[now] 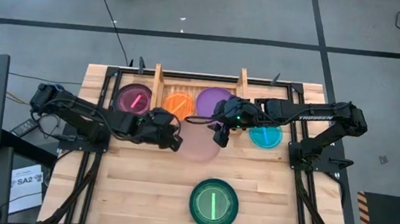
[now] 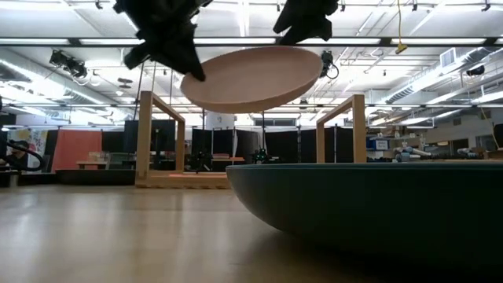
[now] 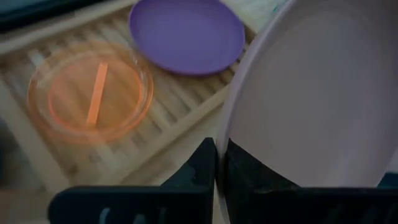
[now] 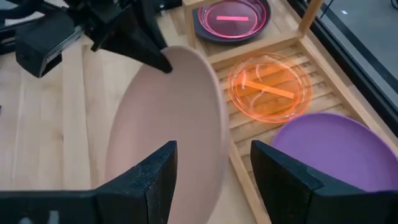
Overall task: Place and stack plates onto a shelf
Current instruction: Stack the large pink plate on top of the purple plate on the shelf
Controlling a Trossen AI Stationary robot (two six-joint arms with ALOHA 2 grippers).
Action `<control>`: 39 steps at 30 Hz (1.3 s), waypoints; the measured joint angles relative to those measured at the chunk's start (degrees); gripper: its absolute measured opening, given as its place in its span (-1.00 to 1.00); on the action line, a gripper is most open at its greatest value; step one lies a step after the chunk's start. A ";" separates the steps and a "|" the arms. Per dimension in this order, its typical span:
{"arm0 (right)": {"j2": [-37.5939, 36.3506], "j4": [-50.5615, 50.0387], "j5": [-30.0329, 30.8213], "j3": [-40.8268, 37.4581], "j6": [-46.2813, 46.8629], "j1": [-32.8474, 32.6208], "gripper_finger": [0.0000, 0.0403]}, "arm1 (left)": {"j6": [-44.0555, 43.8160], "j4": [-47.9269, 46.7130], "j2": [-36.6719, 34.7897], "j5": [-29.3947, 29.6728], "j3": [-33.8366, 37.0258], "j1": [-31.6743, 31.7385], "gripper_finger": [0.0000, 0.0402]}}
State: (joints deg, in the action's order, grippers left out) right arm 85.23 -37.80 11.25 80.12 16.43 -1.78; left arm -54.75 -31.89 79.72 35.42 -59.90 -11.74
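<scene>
The round, shallow pink plastic plate [image 1: 201,143] hangs in the air at the centre of the table, just in front of the low shelf of pale wooden slats [image 1: 160,86], which sits at twelve o'clock on the tabletop. The left gripper [image 1: 174,140] pinches the plate's rim at its nine o'clock edge, its fingers [image 3: 208,165] pressed together on the thin lip. In the low view the plate is lifted well clear of the wood and tilted, the held side lower.

The right gripper [image 1: 221,135] stands at the plate's opposite edge, about two o'clock, with its jaws half open. In the right wrist view the far rim lies between the two fingers [image 4: 158,174], but I cannot tell whether they touch it. It looks like a handover or a two-arm carry.

On the shelf, the translucent orange plate [image 1: 179,104] takes the left half and the round purple plate [image 1: 212,101] the right half. The purple one lies at twelve o'clock from the pink plate and is the closer match in width, so it is the likely base for stacking. The right arm is nearer to it.

The maroon plate [image 1: 134,99] rests outside the shelf's left board, the translucent cyan plate [image 1: 265,137] outside the right one, and the dark green-teal plate [image 1: 214,203] lies at six o'clock.
</scene>
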 joint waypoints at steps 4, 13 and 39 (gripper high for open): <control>0.00 -1.17 1.54 0.02 0.02 0.02 0.03 | 3.52 4.00 0.00 -0.02 0.00 2.07 -0.90; 0.00 -3.98 5.65 0.00 1.49 0.49 0.02 | 9.41 11.86 0.00 -0.01 0.00 2.94 -0.90; -0.02 -3.86 5.67 -0.04 -1.58 3.06 -0.80 | 14.31 12.67 0.02 -0.09 -0.13 3.35 -0.63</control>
State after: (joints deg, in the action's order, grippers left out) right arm 85.21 -41.66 16.92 80.07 14.85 1.28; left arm -40.45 -19.22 79.75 35.33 -60.03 -8.39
